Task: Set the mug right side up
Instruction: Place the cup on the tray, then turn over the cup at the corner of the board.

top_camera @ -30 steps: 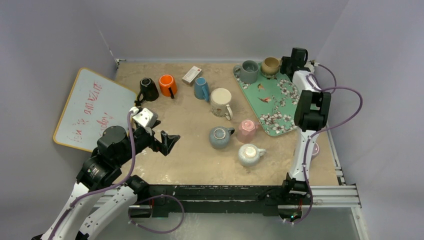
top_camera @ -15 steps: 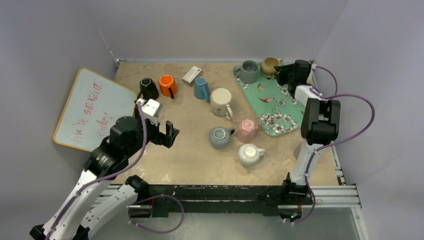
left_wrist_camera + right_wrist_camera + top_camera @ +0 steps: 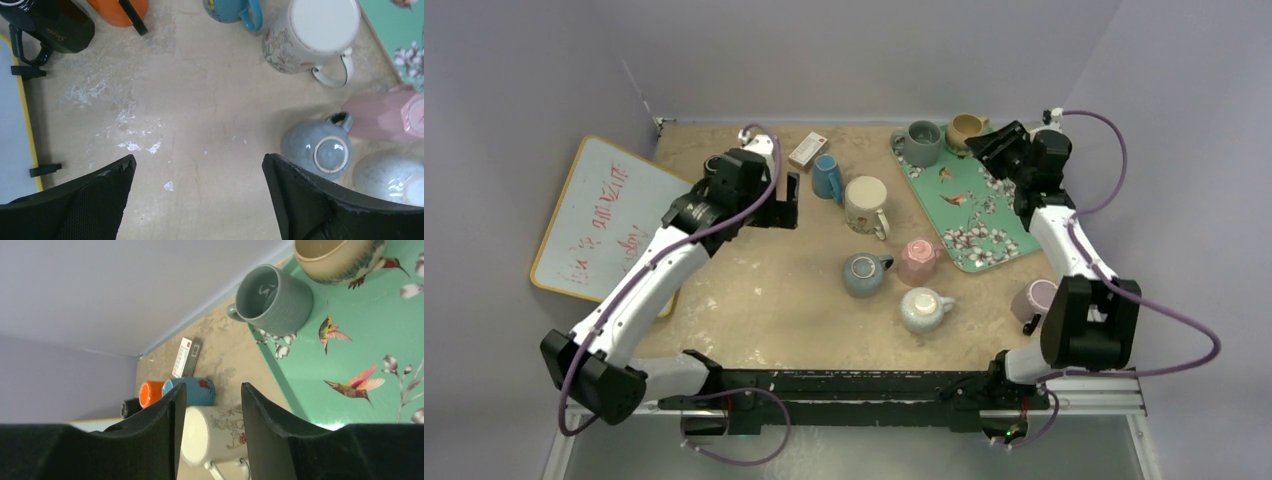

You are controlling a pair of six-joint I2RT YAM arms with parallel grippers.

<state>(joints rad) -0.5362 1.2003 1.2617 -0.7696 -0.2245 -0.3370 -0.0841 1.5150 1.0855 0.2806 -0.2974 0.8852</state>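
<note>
Right now my left gripper (image 3: 786, 203) hangs over the bare surface (image 3: 200, 100), jaws spread wide with nothing between them. Through its wrist camera I see several mugs standing bottom up, off to the gripper's right. The grey-blue mug (image 3: 317, 150), foot ring showing, sits just past the tip of the right-hand finger (image 3: 310, 200) without touching it. The cream floral mug (image 3: 310, 37) is further ahead on that side, with its handle turned back toward the gripper. A pink mug (image 3: 380, 117) stands bottom up just beside the grey-blue mug's handle. Ahead and to the left of the gripper are a black mug (image 3: 50, 25) and an orange mug (image 3: 120, 7).

My right gripper (image 3: 213, 390) is above the far end of the green tray (image 3: 310, 355), its 2 fingers parted around empty air. A grey mug (image 3: 275, 300) stands upright just ahead of it, with a tan mug (image 3: 335, 257) beside that, both on the tray.
</note>
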